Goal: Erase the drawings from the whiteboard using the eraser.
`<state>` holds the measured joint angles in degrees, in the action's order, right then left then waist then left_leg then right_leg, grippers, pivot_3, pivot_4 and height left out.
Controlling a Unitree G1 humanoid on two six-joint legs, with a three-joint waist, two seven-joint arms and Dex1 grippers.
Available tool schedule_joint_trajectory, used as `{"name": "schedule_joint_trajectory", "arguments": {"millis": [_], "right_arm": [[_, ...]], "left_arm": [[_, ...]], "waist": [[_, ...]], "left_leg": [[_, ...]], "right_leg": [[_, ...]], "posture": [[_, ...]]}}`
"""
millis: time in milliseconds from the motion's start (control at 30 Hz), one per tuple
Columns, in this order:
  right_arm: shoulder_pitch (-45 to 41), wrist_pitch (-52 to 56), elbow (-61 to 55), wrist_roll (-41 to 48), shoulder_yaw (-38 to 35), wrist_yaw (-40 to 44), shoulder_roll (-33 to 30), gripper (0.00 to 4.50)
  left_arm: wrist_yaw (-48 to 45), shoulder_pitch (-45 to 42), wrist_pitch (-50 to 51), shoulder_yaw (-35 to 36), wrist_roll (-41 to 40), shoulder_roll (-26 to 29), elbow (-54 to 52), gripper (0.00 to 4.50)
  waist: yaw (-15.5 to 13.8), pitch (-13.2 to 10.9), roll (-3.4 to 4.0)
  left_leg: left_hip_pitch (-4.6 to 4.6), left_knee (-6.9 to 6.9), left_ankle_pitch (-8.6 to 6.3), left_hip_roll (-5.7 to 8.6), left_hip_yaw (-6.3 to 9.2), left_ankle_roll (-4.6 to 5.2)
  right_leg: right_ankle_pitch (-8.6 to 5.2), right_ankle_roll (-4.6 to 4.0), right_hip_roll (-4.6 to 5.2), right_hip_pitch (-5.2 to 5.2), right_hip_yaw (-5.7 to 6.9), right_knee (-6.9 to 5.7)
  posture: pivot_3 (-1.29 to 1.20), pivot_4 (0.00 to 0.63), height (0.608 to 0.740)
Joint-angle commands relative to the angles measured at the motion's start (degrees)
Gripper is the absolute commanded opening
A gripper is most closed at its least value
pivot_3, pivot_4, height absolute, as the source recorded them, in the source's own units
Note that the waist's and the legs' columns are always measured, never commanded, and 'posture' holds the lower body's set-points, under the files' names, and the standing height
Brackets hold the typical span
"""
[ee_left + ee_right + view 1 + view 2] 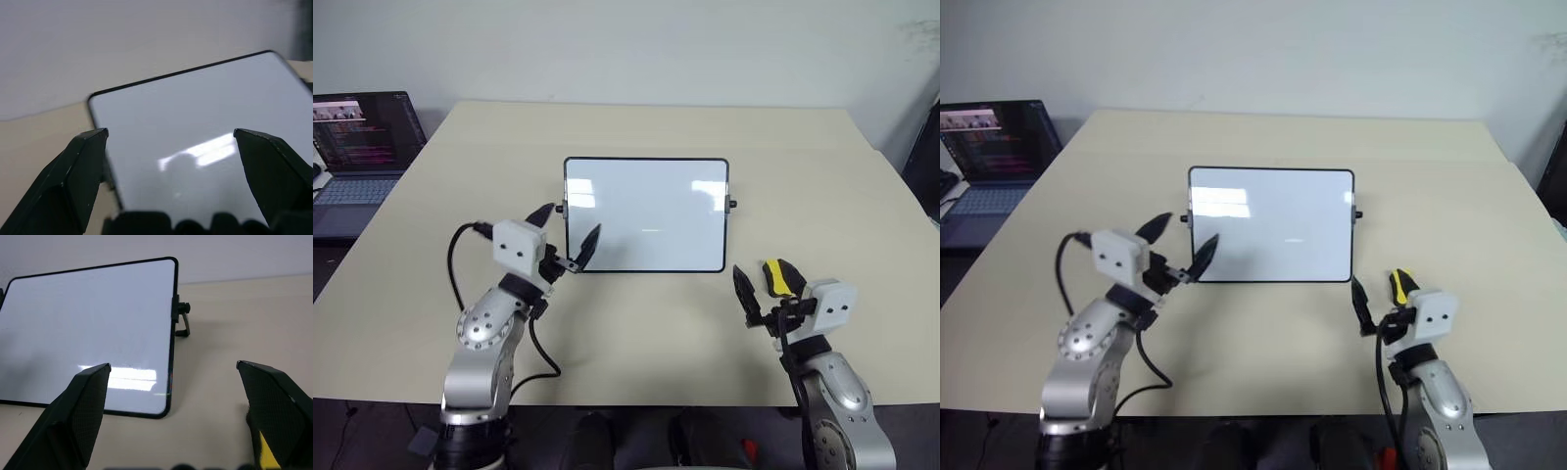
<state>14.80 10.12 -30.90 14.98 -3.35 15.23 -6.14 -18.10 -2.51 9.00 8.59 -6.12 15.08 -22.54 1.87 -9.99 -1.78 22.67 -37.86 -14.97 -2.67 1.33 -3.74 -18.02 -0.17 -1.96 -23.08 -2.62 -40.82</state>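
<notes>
Finishing up: both grippers, left gripper (570, 241) and right gripper (765, 281), are hanging spread, empty, near the wiped-clean whiteboard (646, 213); eraser (772, 277) is lying beside the right one.

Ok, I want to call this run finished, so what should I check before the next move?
1. Board free of red marks: ok, its face looks plain white.
2. Board standing tilted on its stand, on the table: ok.
3. Left claw open and empty: ok; it hangs by the board's near left corner.
4. Right claw open: ok.
5. Eraser let go: ok; it lies on the table below one finger of the right claw, not squeezed between the two.
6. Left claw off the board's frame: cannot tell.
</notes>
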Motion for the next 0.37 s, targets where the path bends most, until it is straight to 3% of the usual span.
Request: {"name": "schedule_joint_trajectory", "arguments": {"millis": [33,267,367], "right_arm": [[-1.74,-2.30,1.75,1.38,-0.62,1.79,-0.93,4.47],[-4.44,0.20,2.36,3.69,0.82,7.40,-6.41,4.47],[-8.38,2.70,2.39,5.77,-0.05,7.71,-7.61,4.47]], "left_arm": [[7.52,3.97,-2.55,4.27,4.25,-1.74,-4.78,4.50],[16.83,17.13,-0.08,5.80,8.84,-8.82,-10.65,4.50],[18.31,17.10,3.85,5.21,8.70,-10.54,-11.12,4.50]], "waist": [[0.14,0.00,0.00],[-0.08,0.01,-0.08],[-0.15,-0.03,-0.18]], "left_leg": [[-0.02,0.01,0.00,-0.01,-0.01,0.00],[-0.01,0.01,-0.01,0.04,-0.03,0.00],[0.02,-0.04,0.00,0.05,0.00,0.00]], "right_leg": [[0.00,-0.01,-0.01,-0.01,-0.02,-0.03],[-0.01,-0.01,0.02,0.03,-0.05,0.05],[0.00,0.00,0.02,0.03,0.00,0.03]], "posture": [[0.00,0.150,0.740],[0.00,0.150,0.740],[0.00,0.150,0.740]]}}
